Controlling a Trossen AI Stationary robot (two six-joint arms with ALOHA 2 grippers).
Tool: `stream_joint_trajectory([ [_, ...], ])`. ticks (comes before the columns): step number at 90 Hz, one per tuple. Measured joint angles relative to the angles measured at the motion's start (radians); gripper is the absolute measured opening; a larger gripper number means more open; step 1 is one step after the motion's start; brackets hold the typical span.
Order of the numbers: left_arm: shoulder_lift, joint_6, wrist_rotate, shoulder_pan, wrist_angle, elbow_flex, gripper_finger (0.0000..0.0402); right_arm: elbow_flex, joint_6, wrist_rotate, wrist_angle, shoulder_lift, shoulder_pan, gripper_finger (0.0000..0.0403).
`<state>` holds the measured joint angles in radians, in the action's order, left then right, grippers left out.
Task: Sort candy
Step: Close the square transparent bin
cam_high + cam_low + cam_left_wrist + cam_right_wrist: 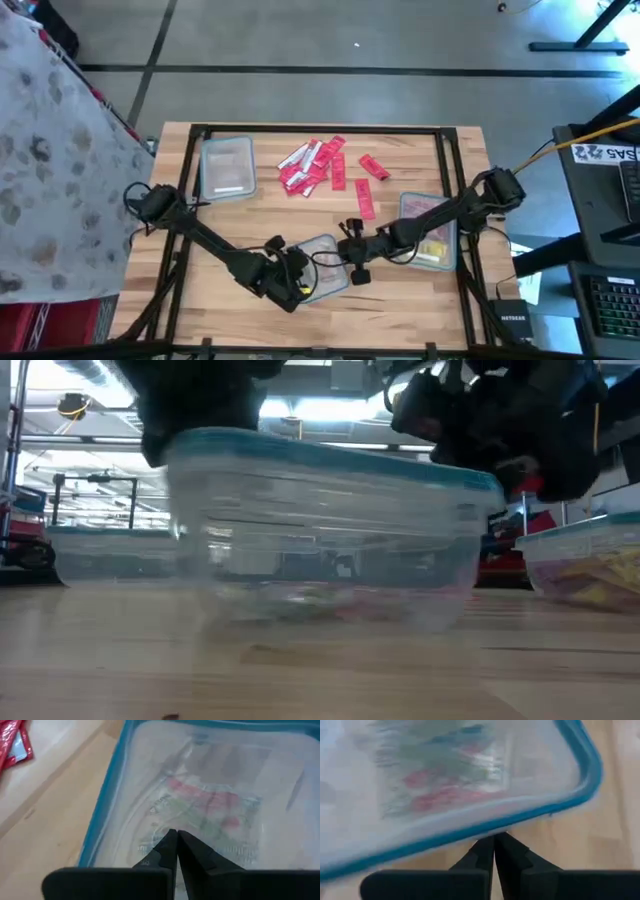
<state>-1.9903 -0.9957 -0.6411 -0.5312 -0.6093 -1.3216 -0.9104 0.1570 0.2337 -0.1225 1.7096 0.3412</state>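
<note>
A clear tub with a blue rim (322,258) stands near the table's front middle; wrapped candy (205,807) in silvery, red and green lies on its bottom. My left gripper (175,840) is shut, its tips above the tub's inside at the near left corner (303,275). My right gripper (494,842) is shut just outside the tub's right rim (350,260). Loose red candy (318,165) lies in a heap at the far middle of the table. My left gripper points down into the tub, but I cannot tell whether its tips touch the candy or the tub's bottom. My right gripper's tips stand right at the tub's blue rim (520,820) from outside; I cannot tell whether they touch it.
A second clear tub (432,232) holding yellow candy (590,570) stands at the right. A third clear tub (228,165) stands at the far left. Single red pieces (366,200) lie between the heap and the right tub. Bare wood lies along the front edge.
</note>
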Motion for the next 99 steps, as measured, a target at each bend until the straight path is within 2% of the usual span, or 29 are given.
stream_joint_trajectory([
  [16, -0.003, 0.012, -0.097, 0.001, 0.015, -0.014, 0.0000, -0.010, 0.040, 0.098, -0.126, -0.133, 0.012, 0.0000],
  [28, -0.003, 0.112, -0.202, 0.013, 0.061, -0.052, 0.0000, -0.007, 0.054, 0.139, -0.223, -0.220, 0.050, 0.0000],
  [43, -0.003, 0.322, -0.234, 0.032, 0.165, -0.126, 0.0000, -0.008, 0.054, 0.123, -0.208, -0.272, 0.101, 0.0000],
  [59, 0.001, 0.386, -0.253, 0.018, 0.075, -0.230, 0.0000, -0.006, 0.056, 0.025, -0.179, -0.244, 0.104, 0.0000],
  [68, 0.004, 0.301, -0.262, 0.001, -0.070, -0.278, 0.0000, -0.006, 0.034, 0.006, -0.063, -0.198, 0.097, 0.0000],
  [82, 0.005, 0.052, -0.257, -0.018, -0.286, -0.280, 0.0000, -0.006, -0.012, -0.098, 0.140, -0.110, 0.071, 0.0000],
  [91, 0.006, -0.071, -0.236, -0.025, -0.329, -0.256, 0.0000, -0.006, -0.024, -0.166, 0.171, -0.062, 0.040, 0.0000],
  [99, 0.006, -0.129, -0.222, -0.037, -0.330, -0.233, 0.0000, -0.006, -0.027, -0.237, 0.131, -0.031, 0.015, 0.0000],
])
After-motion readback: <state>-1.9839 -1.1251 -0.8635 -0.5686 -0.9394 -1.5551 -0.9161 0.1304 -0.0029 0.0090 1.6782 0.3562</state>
